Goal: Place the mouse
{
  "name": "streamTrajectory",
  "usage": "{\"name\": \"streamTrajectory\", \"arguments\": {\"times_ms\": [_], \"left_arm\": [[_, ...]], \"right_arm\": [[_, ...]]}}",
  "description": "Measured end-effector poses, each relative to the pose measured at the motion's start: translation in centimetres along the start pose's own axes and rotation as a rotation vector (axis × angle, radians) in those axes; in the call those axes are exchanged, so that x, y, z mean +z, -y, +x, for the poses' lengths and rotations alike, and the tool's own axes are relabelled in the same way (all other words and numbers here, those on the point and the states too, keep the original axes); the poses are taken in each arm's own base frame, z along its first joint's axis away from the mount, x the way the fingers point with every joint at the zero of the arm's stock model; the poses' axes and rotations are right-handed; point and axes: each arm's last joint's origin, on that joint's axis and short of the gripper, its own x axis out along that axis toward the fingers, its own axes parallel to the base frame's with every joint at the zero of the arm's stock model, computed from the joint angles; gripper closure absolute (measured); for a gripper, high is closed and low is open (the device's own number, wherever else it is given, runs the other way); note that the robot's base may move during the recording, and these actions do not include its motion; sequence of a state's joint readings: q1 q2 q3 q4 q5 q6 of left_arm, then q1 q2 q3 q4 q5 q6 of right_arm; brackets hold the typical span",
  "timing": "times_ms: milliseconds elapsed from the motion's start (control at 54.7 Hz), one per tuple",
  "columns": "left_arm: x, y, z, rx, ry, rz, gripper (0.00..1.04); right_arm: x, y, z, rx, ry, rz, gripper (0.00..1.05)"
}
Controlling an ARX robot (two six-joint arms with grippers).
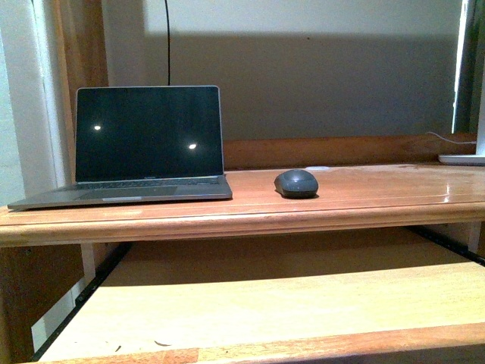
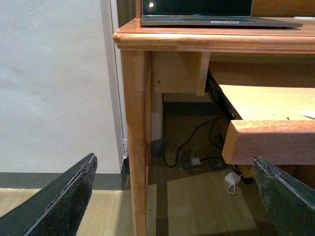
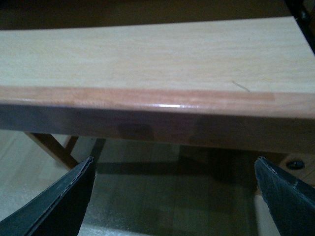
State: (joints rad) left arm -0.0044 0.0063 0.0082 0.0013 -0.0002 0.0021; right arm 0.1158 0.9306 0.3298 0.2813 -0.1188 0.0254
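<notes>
1. Grey and domed, the mouse (image 1: 295, 183) sits on the desk (image 1: 364, 199), just right of the open laptop (image 1: 148, 140) and not touching it.
2. Neither of our arms shows in the front view.
3. Our left gripper (image 2: 174, 157) hangs low, facing the desk's corner leg (image 2: 135, 137). Its fingers (image 2: 59, 201) are spread wide with nothing between them.
4. Our right gripper (image 3: 174, 159) faces the front edge of the pull-out shelf (image 3: 147, 54), fingers wide apart and empty. The blurred area beneath the shelf is probably floor.
</notes>
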Motion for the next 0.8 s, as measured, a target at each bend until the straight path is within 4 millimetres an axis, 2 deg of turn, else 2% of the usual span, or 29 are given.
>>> {"name": "streamTrajectory", "arguments": {"times_ms": [110, 347, 804], "left_arm": [[0.0, 0.0, 0.0, 0.0, 0.0, 0.0, 0.08], [0.0, 0.0, 0.0, 0.0, 0.0, 0.0, 0.08], [0.0, 0.0, 0.0, 0.0, 0.0, 0.0, 0.08]], "right_arm": [[0.0, -0.8, 1.1, 0.005, -0.007, -0.016, 0.07], [1.0, -3.7, 5.8, -0.014, -0.026, -0.057, 0.07], [6.1, -8.9, 15.7, -0.094, 0.025, -0.12, 0.07]]}}
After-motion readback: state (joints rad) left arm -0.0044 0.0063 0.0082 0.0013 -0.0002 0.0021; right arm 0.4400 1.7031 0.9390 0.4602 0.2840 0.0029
